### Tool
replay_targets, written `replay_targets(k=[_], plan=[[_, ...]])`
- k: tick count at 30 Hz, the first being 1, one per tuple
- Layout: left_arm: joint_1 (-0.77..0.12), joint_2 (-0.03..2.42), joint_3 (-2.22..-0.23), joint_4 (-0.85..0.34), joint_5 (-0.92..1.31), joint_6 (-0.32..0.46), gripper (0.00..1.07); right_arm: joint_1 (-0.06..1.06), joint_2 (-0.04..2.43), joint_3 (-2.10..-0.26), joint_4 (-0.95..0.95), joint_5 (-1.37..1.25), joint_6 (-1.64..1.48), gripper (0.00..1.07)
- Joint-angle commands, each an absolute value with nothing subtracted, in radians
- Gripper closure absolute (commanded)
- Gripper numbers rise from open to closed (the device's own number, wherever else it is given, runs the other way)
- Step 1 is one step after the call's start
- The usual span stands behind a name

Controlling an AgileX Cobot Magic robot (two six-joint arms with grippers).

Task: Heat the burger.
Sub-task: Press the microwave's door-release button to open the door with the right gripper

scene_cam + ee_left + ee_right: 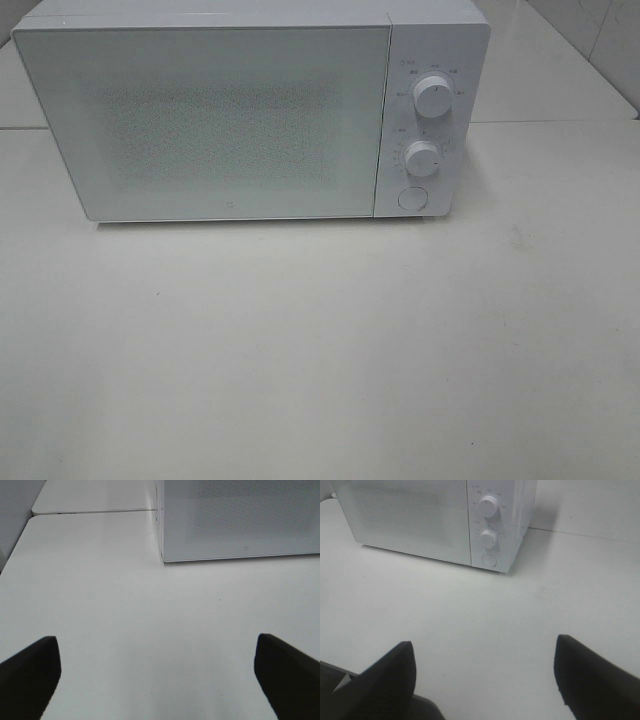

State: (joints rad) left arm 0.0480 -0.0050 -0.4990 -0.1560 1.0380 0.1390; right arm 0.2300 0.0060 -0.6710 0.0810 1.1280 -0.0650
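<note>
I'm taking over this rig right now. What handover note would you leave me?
Left end effector: open, empty, above the table.
Right end effector: open, empty, pointed toward the microwave.
Burger: in no view; the microwave door is shut and hides the inside.
Done: cannot tell.
Left: likely find the burger, then heat it if not yet heated.

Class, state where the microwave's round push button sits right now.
In the high view, the round button sits at the bottom of the microwave's control panel, right of the closed door, just below the lower knob.
</note>
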Motion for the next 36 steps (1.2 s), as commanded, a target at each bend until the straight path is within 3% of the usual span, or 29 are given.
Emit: replay_targets(k=[1, 9, 36], plan=[[0.052, -0.028, -0.497, -0.162, 1.031, 0.133, 0.09, 0.2, -0.031, -0.609, 0.079, 1.121, -0.075, 0.32], [0.052, -0.026, -0.497, -0.162, 1.031, 0.134, 0.09, 0.181, -0.03, -0.509, 0.078, 1.035, -0.069, 0.32], [0.052, -0.026, -0.497, -0.162, 1.031, 0.134, 0.09, 0.18, -0.029, -0.515, 0.08, 1.03, -0.067, 0.33]])
